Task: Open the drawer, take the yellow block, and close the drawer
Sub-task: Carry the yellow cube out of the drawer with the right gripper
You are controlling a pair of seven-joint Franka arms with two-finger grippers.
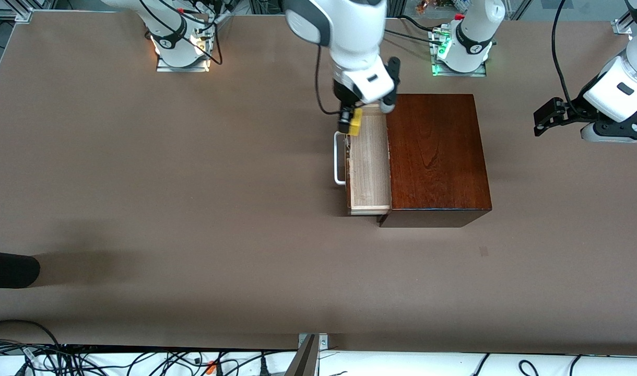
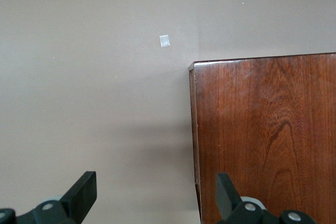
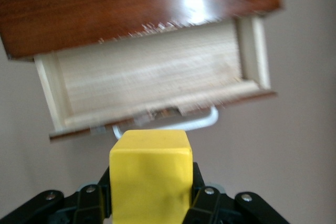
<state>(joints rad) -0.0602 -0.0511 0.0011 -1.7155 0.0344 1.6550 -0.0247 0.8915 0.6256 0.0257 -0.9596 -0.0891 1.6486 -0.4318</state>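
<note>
The dark wooden box [image 1: 436,156] stands mid-table with its drawer [image 1: 369,162] pulled out toward the right arm's end, its pale inside bare and its white handle [image 1: 339,159] showing. My right gripper [image 1: 350,125] is shut on the yellow block [image 1: 355,122], held over the drawer's end nearest the robot bases. In the right wrist view the block [image 3: 151,174] sits between the fingers [image 3: 197,198], above the open drawer [image 3: 152,77] and its handle [image 3: 205,121]. My left gripper [image 1: 545,117] is open and empty, waiting over the table at the left arm's end; its wrist view shows the box [image 2: 268,140].
A small grey tape mark [image 1: 484,251] lies on the table nearer to the front camera than the box; it also shows in the left wrist view [image 2: 165,41]. A dark object [image 1: 8,269] juts in at the table's edge at the right arm's end.
</note>
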